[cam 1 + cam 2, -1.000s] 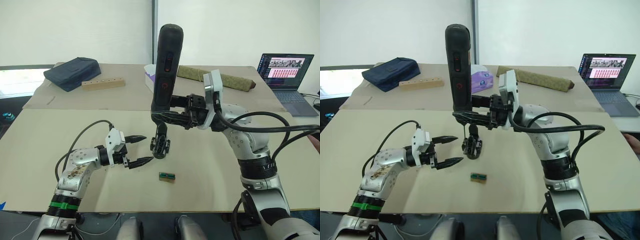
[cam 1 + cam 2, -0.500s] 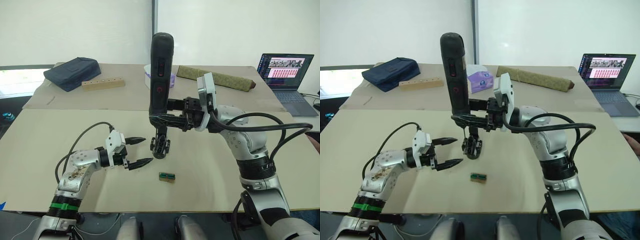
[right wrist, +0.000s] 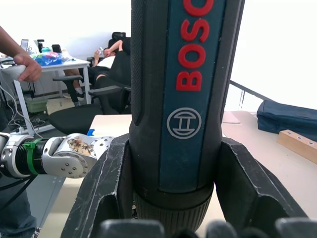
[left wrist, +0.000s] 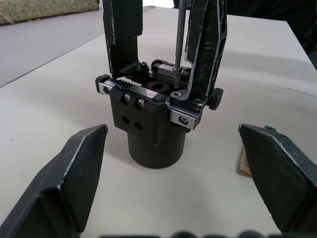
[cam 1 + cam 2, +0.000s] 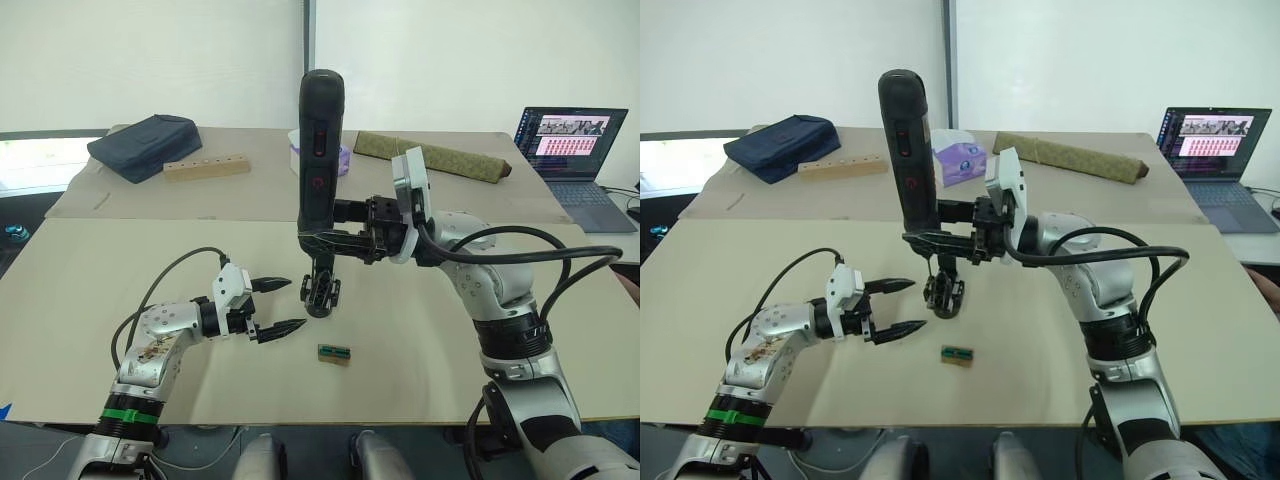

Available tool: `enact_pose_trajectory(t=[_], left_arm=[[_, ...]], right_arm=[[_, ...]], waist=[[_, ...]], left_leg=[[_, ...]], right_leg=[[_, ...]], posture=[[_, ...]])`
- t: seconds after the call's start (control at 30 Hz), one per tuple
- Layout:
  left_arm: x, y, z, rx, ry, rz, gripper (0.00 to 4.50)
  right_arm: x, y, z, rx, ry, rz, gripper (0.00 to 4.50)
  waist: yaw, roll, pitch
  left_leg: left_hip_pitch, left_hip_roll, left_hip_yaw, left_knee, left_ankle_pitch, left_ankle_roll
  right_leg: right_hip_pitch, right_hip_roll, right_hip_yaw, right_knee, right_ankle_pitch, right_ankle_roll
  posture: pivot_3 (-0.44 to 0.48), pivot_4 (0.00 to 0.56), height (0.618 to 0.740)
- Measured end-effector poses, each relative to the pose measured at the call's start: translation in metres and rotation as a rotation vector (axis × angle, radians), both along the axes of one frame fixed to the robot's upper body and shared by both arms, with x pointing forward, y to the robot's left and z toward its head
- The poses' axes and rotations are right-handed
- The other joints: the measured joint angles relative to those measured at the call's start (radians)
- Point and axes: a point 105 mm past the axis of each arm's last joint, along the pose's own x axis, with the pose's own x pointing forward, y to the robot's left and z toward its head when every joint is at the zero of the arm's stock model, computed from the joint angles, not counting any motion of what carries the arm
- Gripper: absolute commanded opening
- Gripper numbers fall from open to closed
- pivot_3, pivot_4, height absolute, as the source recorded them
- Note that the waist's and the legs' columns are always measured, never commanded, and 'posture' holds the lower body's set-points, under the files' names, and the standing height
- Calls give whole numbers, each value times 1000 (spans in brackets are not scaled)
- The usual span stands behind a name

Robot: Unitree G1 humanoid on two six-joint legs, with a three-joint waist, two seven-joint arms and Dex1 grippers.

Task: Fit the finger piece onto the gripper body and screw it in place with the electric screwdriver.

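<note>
The gripper body (image 5: 320,292) stands upright mid-table, seen close in the left wrist view (image 4: 151,121). The finger piece (image 4: 205,49) stands on it beside a second upright finger. My right gripper (image 5: 335,238) is shut on the electric screwdriver (image 5: 320,140), holding it nearly vertical. Its thin bit (image 4: 179,34) comes down between the two fingers onto a screw on the body. The screwdriver's red-lettered barrel (image 3: 183,89) sits between my right fingers (image 3: 106,198). My left gripper (image 5: 295,303) is open just left of the body, its fingers (image 4: 74,178) on either side without touching.
A small green-and-brown block (image 5: 334,353) lies just in front of the body. At the back are a dark blue bag (image 5: 145,145), a wooden block with holes (image 5: 207,165), a tissue box (image 5: 960,160), a long green pad (image 5: 450,158) and a laptop (image 5: 570,140). A person's hand (image 3: 29,67) shows far off.
The screwdriver's top has swung left and stands more upright, with my right arm shifted a little left. Its bit stays at the gripper body. My left gripper has barely moved.
</note>
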Motion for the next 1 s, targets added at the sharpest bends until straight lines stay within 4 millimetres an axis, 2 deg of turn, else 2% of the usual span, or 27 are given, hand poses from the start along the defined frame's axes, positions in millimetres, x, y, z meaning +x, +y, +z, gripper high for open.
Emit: enact_pose_trajectory(t=[1.0], left_arm=[[0, -1, -2, -8, 7, 4, 4500]], right_arm=[[1, 0, -4, -18, 15, -9, 1900]], waist=[[0, 0, 0]], left_leg=[[0, 0, 0, 0, 0, 0]], right_leg=[[0, 0, 0, 0, 0, 0]], posture=[[0, 150, 740]])
